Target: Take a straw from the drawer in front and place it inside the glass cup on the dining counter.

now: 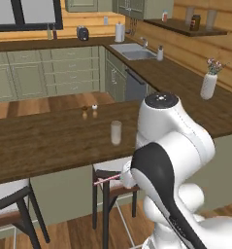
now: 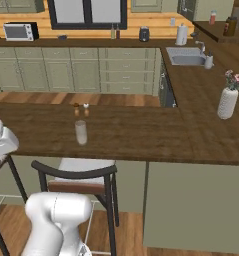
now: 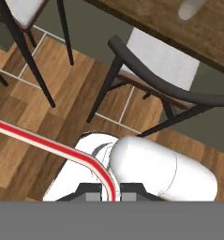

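My gripper (image 3: pixel 109 196) is shut on the straw (image 3: pixel 48 144), a thin red and pale stick that runs from between the fingertips out to the left in the hand view. In the left base view the gripper (image 1: pixel 124 176) hangs below the dining counter's (image 1: pixel 44 141) front edge, and the straw (image 1: pixel 107 180) pokes out to the left over a stool. The glass cup (image 1: pixel 116 132) stands upright on the dark wood top, above and a little behind the gripper; the right base view has this glass cup (image 2: pixel 81 132) left of centre. The drawer is out of view.
Two small shakers (image 1: pixel 90 111) stand behind the cup. A white flower vase (image 1: pixel 208 85) sits at the right on the side counter. Dark-framed stools (image 1: pixel 110 187) (image 3: pixel 160 65) stand under the dining counter, close to the gripper. A wooden floor lies below.
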